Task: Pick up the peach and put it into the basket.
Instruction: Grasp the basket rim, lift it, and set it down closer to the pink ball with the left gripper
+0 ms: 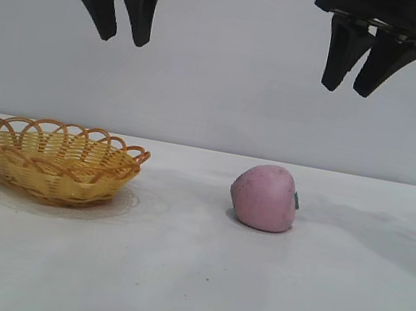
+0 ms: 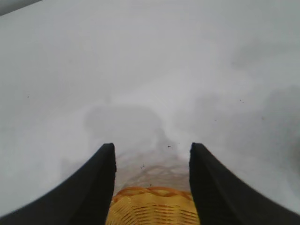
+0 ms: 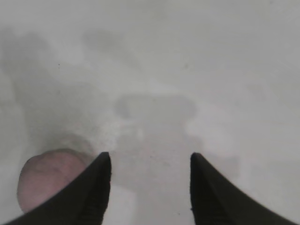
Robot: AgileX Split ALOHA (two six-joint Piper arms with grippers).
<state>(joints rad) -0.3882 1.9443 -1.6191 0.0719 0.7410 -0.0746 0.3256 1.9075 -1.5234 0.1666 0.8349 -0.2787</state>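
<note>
Peach is laid right of the basket; both grippers are held above, fingers released.

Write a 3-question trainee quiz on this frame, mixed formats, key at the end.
1. True or false: the peach lies inside the basket.
2. Multiple choice: which end effector hangs nearer above the peach? A) left end effector B) right end effector C) neither; both rest on the table
3. Fill in: both end effectors hang high with their fingers ____ and hold nothing.

Key
1. False: it sits on the table, apart from the basket, on the right arm's side.
2. B: the left one hangs above the basket.
3. Open: both wrist views show a gap between the fingers.
</note>
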